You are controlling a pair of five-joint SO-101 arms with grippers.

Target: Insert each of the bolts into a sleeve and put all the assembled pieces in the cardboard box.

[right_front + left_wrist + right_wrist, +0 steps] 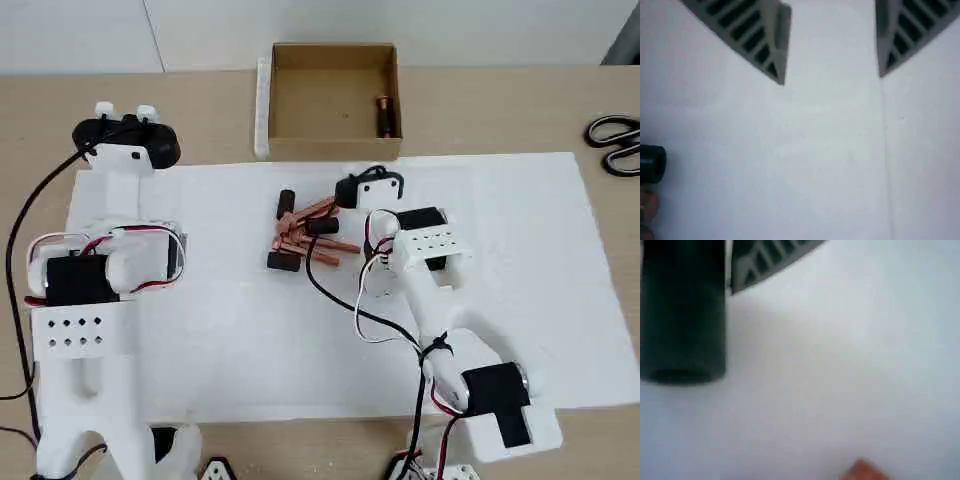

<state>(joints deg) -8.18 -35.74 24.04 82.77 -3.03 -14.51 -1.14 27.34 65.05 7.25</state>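
Observation:
A pile of copper bolts [305, 238] lies mid-sheet, with one black sleeve [286, 204] on its far side and another [284, 262] on its near side. My right gripper [345, 205] is at the pile's right edge, shut on a third black sleeve [322, 226]. That sleeve [682, 310] stands large beside one finger [765, 262] in the right wrist view, and a bolt tip [862, 471] shows below it. My left gripper [832, 80] hangs open over bare white sheet, and in the high view it [125, 115] is far left. The cardboard box [335, 48] holds one assembled piece [383, 115].
A white foam sheet [520, 220] covers the table's middle. Scissors [615, 143] lie at the far right edge. A white strip [262, 110] leans along the box's left wall. A sleeve [650, 162] shows at the edge of the left wrist view.

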